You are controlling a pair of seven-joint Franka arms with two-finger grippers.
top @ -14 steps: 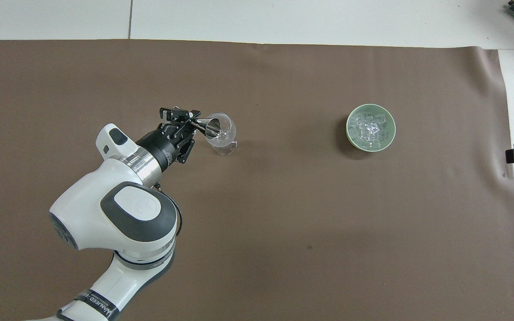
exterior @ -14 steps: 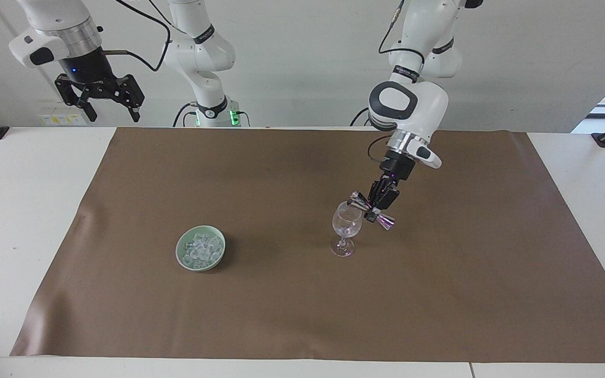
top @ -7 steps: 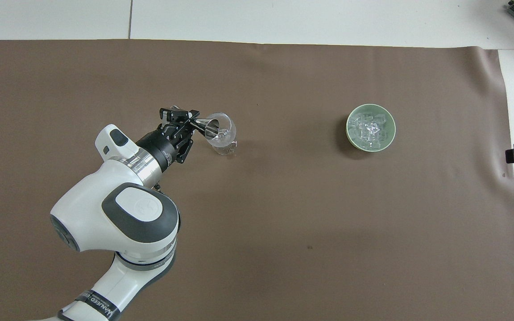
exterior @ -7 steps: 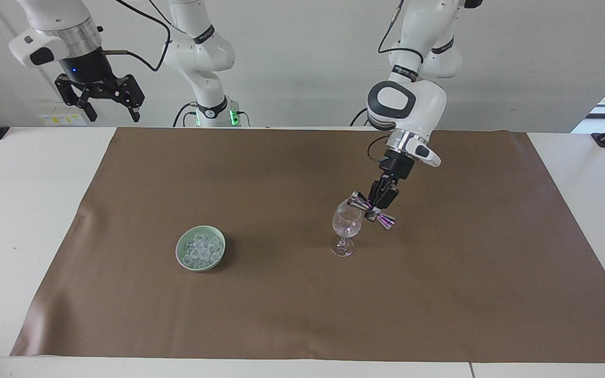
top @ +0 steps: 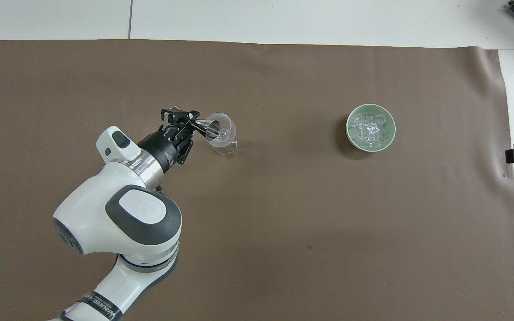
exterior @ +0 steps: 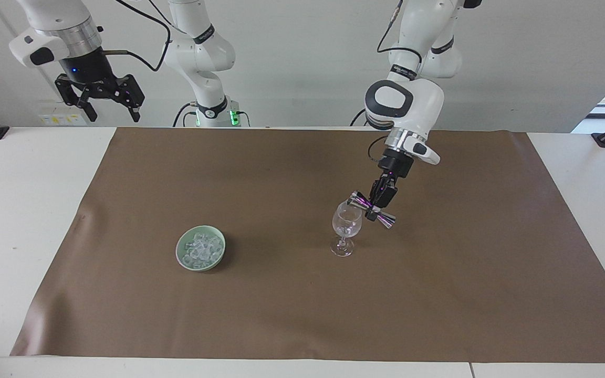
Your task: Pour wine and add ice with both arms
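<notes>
- A brown mat (exterior: 281, 294) covers most of the white table (exterior: 13, 220), and everything of the task stands on it.
- The left arm (exterior: 402, 105) reaches out over the mat from its base; the right arm (exterior: 55, 31) waits, raised near its own end of the table.
- The right gripper (exterior: 107, 107) hangs high over the table's edge, fingers spread apart and holding nothing.
- The left gripper (exterior: 377, 206) is clamped on a metal jigger (exterior: 372, 209) (a double-ended cone), tipped sideways so one mouth lies at the glass's rim.
- A green bowl (exterior: 180, 251) sits toward the right arm's end of the table, well apart from the glass.
- The stemmed glass (exterior: 345, 228) stands upright on the mat, just under the jigger.
- The ice (exterior: 201, 251) lies heaped inside the bowl.
</notes>
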